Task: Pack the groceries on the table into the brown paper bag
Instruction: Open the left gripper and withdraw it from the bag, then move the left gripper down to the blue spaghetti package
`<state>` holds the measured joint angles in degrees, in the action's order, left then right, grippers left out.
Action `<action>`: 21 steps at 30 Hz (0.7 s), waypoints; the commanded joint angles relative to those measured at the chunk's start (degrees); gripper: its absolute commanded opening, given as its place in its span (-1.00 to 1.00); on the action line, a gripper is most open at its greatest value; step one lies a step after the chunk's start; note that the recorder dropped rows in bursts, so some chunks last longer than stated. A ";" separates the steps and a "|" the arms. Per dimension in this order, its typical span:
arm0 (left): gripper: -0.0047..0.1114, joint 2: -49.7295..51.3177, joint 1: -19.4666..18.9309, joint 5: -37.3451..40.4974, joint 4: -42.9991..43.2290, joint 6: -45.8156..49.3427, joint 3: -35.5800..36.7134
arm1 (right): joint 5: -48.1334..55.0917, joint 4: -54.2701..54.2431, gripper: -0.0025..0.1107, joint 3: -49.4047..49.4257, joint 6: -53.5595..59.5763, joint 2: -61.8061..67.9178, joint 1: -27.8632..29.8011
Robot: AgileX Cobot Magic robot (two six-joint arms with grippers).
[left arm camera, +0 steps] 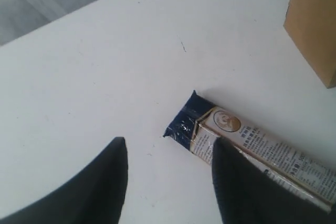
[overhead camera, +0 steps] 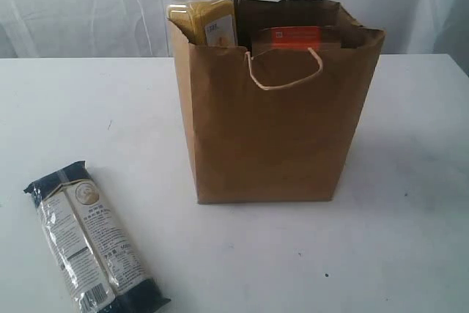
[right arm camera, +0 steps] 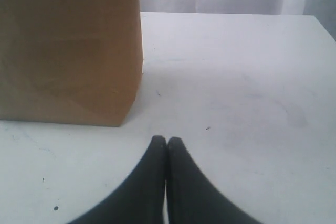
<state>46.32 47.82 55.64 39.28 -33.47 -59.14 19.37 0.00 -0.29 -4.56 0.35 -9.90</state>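
The brown paper bag (overhead camera: 271, 119) stands upright on the white table (overhead camera: 410, 181), and its side also shows in the left wrist view (left arm camera: 315, 24) and the right wrist view (right arm camera: 68, 51). A yellow-grain bottle with a white cap (overhead camera: 201, 14) and a brown orange-labelled pouch (overhead camera: 295, 38) poke out of its top. The long clear-and-navy noodle packet (overhead camera: 91, 243) lies flat at the front left. My left gripper (left arm camera: 169, 148) hangs open above the table, one finger over the packet's navy end (left arm camera: 220, 129). My right gripper (right arm camera: 167, 141) is shut and empty beside the bag. Neither gripper shows in the exterior view.
White curtains (overhead camera: 88, 5) hang behind the table. The table's far edge (right arm camera: 236, 15) runs behind the bag. Small dark specks (overhead camera: 327, 275) dot the tabletop.
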 commanded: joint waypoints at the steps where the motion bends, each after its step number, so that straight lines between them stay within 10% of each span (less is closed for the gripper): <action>1: 0.00 -1.94 0.22 -3.94 1.83 -7.26 6.25 | -0.15 0.00 -0.96 0.29 -0.19 -0.35 0.20; 21: 0.00 1.90 0.11 -33.00 -21.48 -14.69 31.01 | -0.15 0.00 -0.96 0.29 -0.19 -0.35 0.20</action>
<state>47.18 47.82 24.92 18.89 -45.44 -30.06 19.37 0.00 -0.29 -4.56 0.35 -9.90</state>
